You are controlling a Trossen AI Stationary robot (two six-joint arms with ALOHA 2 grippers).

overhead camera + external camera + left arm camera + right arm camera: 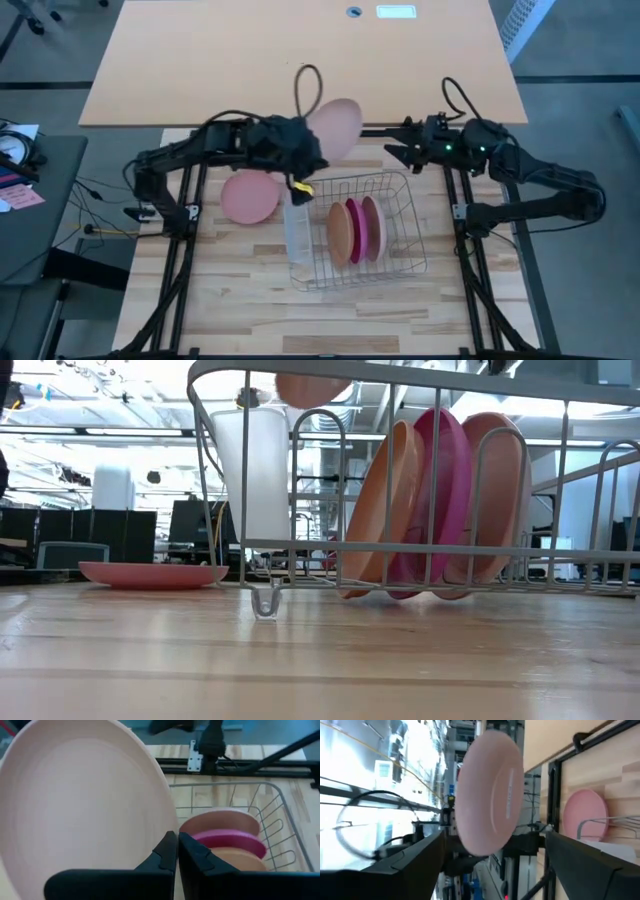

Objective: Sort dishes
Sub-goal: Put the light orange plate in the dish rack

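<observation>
While the left gripper (305,160) hangs just beyond the far left corner of the wire rack (400,262), its fingers (167,852) are pinched together on the rim of a pale pink plate (335,128), which is held up in the air, tilted, above the table's far edge. The right gripper (398,148) sits just past the rack's far right corner, its jaws spread wide and empty, facing that same plate across a gap; in the right wrist view the plate (490,792) shows between the two dark fingers without touching them. Inside the rack three plates stand on edge side by side: an orange-tan plate (340,232), a magenta plate (354,228) and a pink plate (372,226). To the left of the rack, a salmon-pink plate (249,196) lies flat on the table (230,300). A translucent white tray (297,232) stands against the rack's left side.
</observation>
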